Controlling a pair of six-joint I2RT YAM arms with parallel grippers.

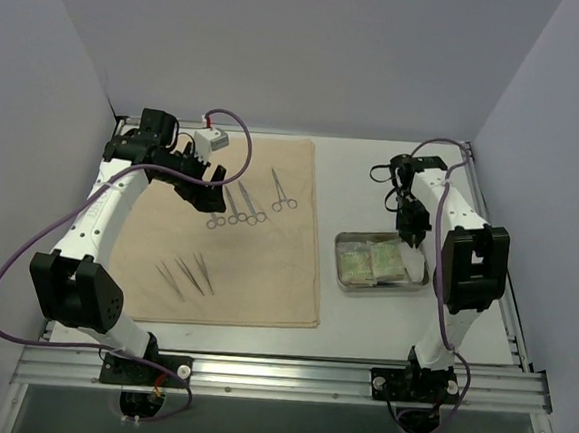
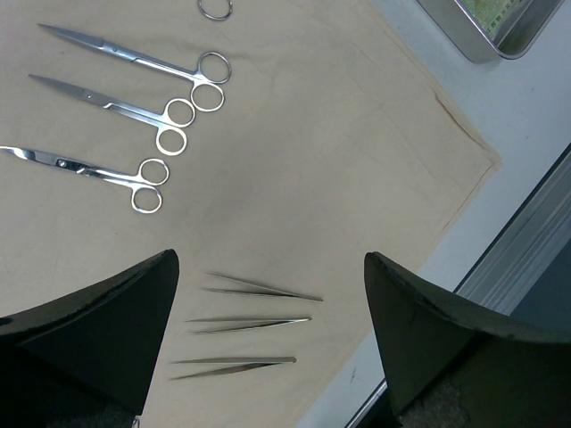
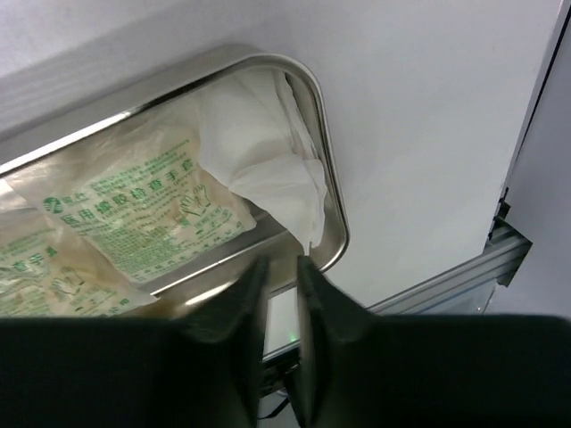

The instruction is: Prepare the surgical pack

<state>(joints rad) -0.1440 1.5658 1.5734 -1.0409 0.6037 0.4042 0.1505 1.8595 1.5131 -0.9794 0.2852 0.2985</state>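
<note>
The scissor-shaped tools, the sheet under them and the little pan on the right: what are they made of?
The scissor-handled forceps look like polished steel: bright and mirror-like. The large beige cloth seems woven fabric: matte, softly creased, with a stitched hem. The small rectangular tray looks like brushed steel, its rim reflecting light. The pale green-printed packets inside appear to be crinkly plastic or paper.

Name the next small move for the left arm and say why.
Probably lower the left gripper onto the middle tweezers and close. Its fingers are spread wide, hanging above the three tweezers on the beige cloth, gripping nothing, while the steel tray holds only packets and a crumpled white tissue.
</note>
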